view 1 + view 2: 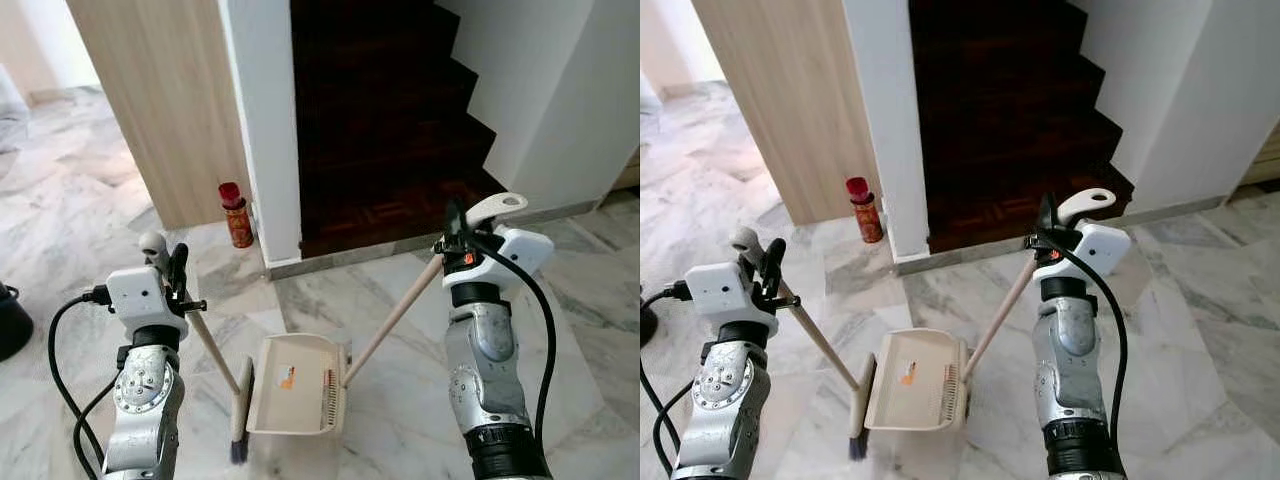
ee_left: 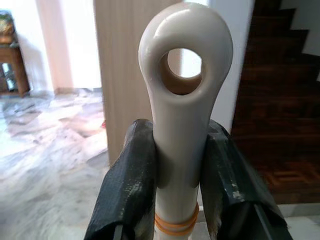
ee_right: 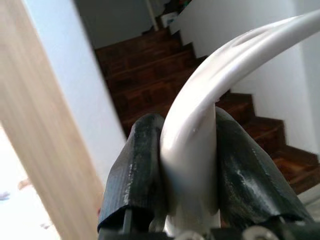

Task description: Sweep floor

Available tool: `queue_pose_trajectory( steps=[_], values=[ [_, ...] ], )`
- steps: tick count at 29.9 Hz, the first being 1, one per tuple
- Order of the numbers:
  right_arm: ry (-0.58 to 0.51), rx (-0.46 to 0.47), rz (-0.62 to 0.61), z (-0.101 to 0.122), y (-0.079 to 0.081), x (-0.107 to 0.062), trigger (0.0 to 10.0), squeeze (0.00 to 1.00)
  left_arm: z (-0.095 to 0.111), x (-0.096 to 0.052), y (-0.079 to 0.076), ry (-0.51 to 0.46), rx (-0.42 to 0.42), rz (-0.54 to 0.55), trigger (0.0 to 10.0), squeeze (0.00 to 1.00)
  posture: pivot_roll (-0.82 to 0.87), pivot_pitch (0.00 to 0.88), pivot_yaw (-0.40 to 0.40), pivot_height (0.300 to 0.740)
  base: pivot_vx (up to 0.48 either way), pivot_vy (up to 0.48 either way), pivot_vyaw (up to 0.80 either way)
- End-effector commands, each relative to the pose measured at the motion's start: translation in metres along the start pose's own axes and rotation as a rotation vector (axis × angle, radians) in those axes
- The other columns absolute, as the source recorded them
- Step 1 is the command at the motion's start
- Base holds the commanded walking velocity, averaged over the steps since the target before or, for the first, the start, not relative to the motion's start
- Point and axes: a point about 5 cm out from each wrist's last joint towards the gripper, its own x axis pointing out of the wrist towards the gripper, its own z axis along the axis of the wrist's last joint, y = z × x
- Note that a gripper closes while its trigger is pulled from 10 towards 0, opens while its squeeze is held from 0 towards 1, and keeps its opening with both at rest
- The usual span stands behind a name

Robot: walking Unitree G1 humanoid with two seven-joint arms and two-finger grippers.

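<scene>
A broom [image 1: 210,345] with a wooden stick and a cream loop top [image 2: 184,100] slants down to its dark bristles [image 1: 239,445] on the marble floor. My left gripper [image 1: 172,268] is shut on the top of that stick, its black fingers [image 2: 127,190] pressed on both sides. Beside the bristles lies a cream dustpan [image 1: 295,385] with an orange label, its long wooden handle [image 1: 395,315] rising to the right. My right gripper [image 1: 456,232] is shut on the dustpan handle's white curved grip [image 3: 200,125].
A red spray can [image 1: 237,216] stands on the floor by a white pillar [image 1: 265,120]. Dark wooden stairs [image 1: 390,130] climb behind it. A light wood panel [image 1: 160,100] is at the left, a black object [image 1: 12,320] at the far left edge.
</scene>
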Motion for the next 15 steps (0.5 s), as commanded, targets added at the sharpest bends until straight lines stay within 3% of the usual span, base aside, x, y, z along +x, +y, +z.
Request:
queue_pose_trajectory(
  steps=[1, 15],
  values=[
    [-0.023, 0.036, 0.018, 0.0049, 0.0072, 0.0047, 10.0, 0.00, 0.0101, 0.0017, 0.0001, -0.046, 0.007, -0.005, 10.0, 0.00, 0.05, 0.000, 0.030, 0.740, 0.000, 0.412, 0.00],
    [-0.018, 0.046, 0.033, 0.0056, 0.0104, 0.0077, 10.0, 0.00, 0.0105, 0.0024, -0.0023, -0.047, -0.001, -0.008, 10.0, 0.00, 0.05, 0.000, 0.023, 0.740, 0.000, 0.413, 0.00]
  ],
)
